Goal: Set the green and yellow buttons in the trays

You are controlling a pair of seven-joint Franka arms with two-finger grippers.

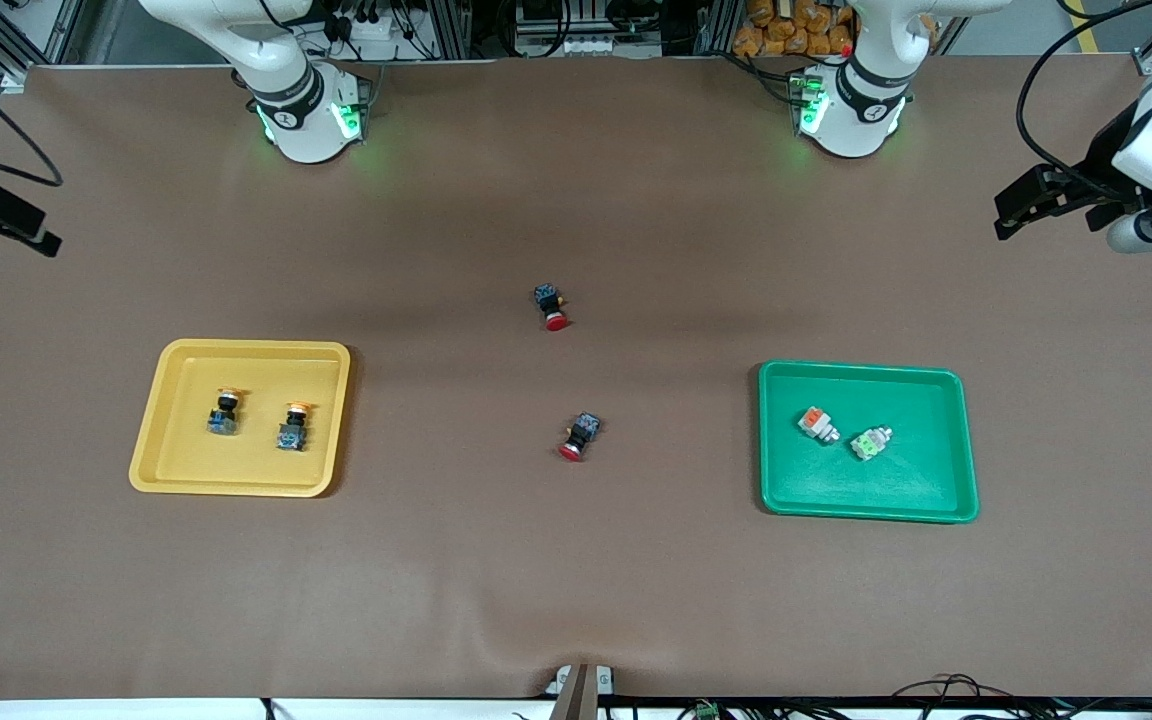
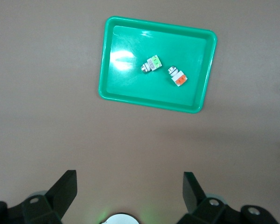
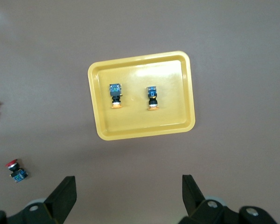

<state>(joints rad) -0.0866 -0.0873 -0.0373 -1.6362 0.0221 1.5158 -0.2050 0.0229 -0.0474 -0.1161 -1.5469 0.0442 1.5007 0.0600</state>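
Two yellow-capped buttons (image 1: pixel 256 424) are seen in the yellow tray (image 1: pixel 168 400), frame lower left; two grey buttons (image 1: pixel 844 433) in the green tray (image 1: pixel 936 480), lower right. Left gripper (image 2: pixel 129 186) and right gripper (image 3: pixel 129 189) are held wide, empty.
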